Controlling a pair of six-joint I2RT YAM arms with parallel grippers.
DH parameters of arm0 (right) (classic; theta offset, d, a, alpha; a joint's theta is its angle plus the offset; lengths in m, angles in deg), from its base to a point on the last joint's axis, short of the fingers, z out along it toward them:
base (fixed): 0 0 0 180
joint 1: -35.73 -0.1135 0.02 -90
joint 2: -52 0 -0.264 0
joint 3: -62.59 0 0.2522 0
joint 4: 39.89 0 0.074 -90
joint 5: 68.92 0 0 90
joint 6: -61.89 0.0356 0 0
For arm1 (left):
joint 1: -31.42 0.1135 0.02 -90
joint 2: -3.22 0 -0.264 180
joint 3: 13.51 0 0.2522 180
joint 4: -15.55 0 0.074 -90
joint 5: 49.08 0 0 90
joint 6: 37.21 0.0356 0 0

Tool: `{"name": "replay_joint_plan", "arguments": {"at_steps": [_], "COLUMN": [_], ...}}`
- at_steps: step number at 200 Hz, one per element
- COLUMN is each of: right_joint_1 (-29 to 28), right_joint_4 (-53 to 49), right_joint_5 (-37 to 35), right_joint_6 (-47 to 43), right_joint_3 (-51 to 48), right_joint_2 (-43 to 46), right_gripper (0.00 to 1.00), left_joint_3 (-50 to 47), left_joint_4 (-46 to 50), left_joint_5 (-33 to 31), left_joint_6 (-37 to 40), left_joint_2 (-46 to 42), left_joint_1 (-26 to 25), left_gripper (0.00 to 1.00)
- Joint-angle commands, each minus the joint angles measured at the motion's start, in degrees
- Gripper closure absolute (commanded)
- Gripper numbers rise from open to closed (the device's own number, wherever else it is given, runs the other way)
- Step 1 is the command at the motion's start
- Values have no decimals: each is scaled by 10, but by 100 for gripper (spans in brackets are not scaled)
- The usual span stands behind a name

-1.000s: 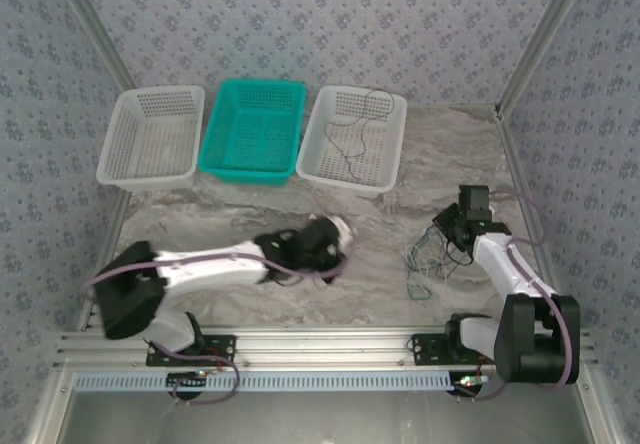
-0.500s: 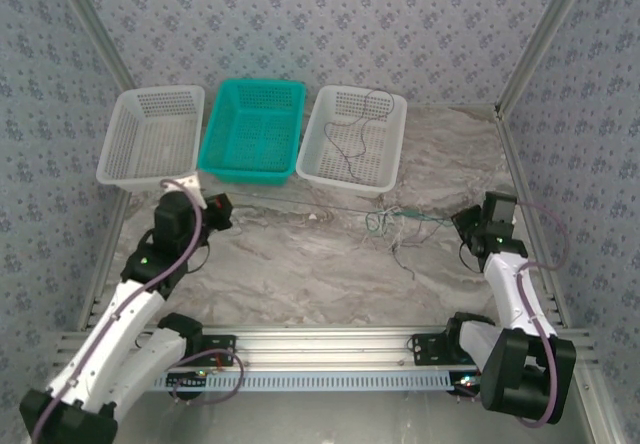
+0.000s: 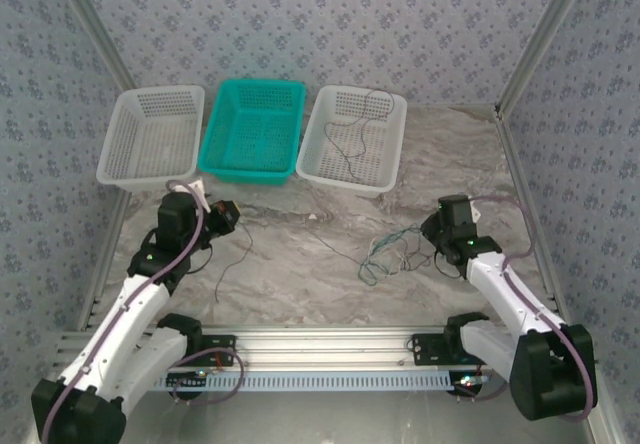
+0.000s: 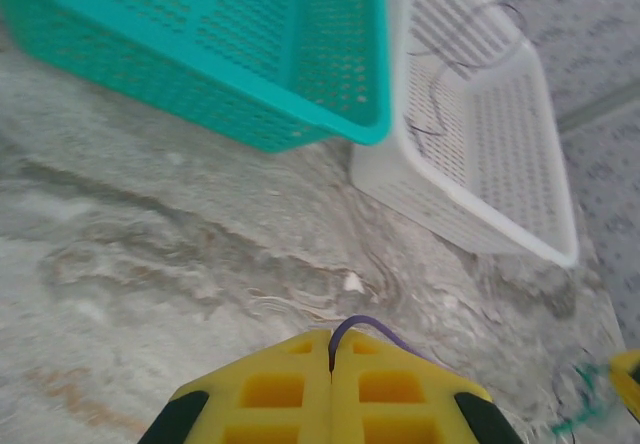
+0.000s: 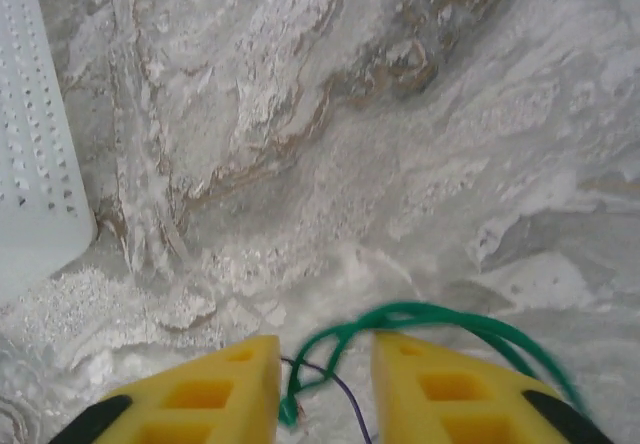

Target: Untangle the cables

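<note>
The cables lie as a small green, white and dark tangle (image 3: 388,254) on the marble table, right of centre. My right gripper (image 3: 432,236) sits at the tangle's right edge. In the right wrist view its yellow fingers (image 5: 215,389) stand apart, and a green cable (image 5: 420,316) loops loosely between them beside a thin dark strand (image 5: 345,396); the right gripper (image 5: 325,364) is open. My left gripper (image 3: 230,214) is at the far left, just before the baskets. It (image 4: 333,339) is shut on a thin purple-dark cable (image 4: 372,326), which hangs slack towards the table (image 3: 240,264).
Three baskets line the back: white (image 3: 125,129), teal (image 3: 250,174) and white (image 3: 350,179). The right one holds a loose dark cable (image 3: 355,129). The teal basket (image 4: 250,64) and white basket (image 4: 450,214) are close ahead of the left fingers. Patterned walls enclose the table.
The left arm swung from the centre to the far left, pulling a cable taut. Now the right gripper has opened and shifted left, the line has gone slack, and the tangle has dropped.
</note>
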Motion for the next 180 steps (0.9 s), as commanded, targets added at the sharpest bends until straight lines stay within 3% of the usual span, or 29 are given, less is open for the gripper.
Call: {"name": "replay_joint_plan", "arguments": {"at_steps": [1,22,43,62,100,134,169,180], "right_joint_1": [-39,-103,-150,-183,-260,-271,-272,-267], "right_joint_4": [-27,-5,-22,-19,-71,-59,-103,-97], "right_joint_5": [-53,-54,-42,1,-51,-14,-51,-50], "right_joint_6": [-77,-164,-157,-100,-4,73,147,153], "right_joint_3": [23,51,87,108,192,236,263,259], "right_joint_2": [21,33,0,-59,-212,-315,-377,-386], "right_gripper": [53,43,36,37,41,44,48,53], "left_joint_3": [20,24,18,16,17,17,18,18], "left_joint_4": [-36,-33,-41,-46,-37,-29,-5,8], "left_joint_5": [26,18,7,-2,-10,-9,-27,-47], "left_joint_6": [43,54,48,46,50,50,50,49], "left_joint_2": [7,15,20,20,20,19,3,-4], "left_joint_1": [-35,-56,-70,-81,-86,-89,-89,-89], "left_gripper": [100,100,100,100,100,100,100,100]}}
